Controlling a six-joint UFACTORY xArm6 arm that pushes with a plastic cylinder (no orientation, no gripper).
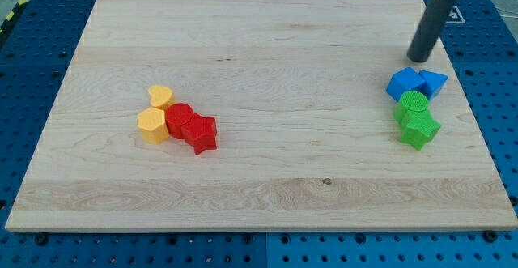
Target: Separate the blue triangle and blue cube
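The blue cube (404, 83) and the blue triangle (434, 82) sit side by side and touching near the view's right edge of the wooden board (259, 179). The cube is on the left, the triangle on the right. My tip (419, 59) stands just above them in the view, a short way off and roughly over the seam between the two. It touches neither block.
A green cylinder (413, 104) touches the blue cube from below, with a green star (419, 129) under it. At the view's left are a yellow heart (162, 97), a yellow hexagon (152, 126), a red cylinder (179, 120) and a red star (200, 134), clustered.
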